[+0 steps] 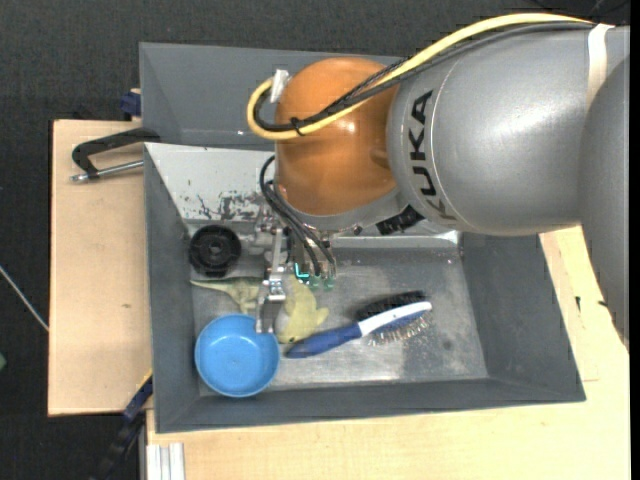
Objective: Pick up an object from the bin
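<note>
Blue round bowl (236, 360), crumpled cloth (302, 313), end effector (268, 316)

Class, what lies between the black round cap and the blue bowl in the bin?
In the camera view, a pale yellow crumpled thing lies between the black cap and the blue bowl.

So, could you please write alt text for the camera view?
The arm's tool hangs over a pale yellow crumpled soft thing in the grey metal bin. Nearby lie a round blue plastic bowl, a blue-and-white brush and a black round knob.
</note>
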You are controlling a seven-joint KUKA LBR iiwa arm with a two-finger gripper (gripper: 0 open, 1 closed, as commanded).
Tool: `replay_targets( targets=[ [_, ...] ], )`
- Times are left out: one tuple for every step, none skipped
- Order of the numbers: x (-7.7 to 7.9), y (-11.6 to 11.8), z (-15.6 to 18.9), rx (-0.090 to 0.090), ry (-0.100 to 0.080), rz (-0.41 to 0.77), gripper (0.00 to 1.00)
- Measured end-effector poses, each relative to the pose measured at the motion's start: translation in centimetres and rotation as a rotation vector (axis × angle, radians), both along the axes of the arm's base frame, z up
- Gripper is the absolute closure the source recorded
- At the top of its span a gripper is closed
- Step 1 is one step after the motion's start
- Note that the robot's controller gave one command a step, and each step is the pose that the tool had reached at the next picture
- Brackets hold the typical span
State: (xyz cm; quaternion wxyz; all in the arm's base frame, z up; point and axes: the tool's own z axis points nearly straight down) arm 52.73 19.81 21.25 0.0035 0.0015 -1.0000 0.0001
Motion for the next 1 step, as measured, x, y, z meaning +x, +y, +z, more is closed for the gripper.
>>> replay_targets(
  targets=[
    [-0.11, -0.87, -11.69, 0.006, -0.024, -0.115, 0.00]
  ],
)
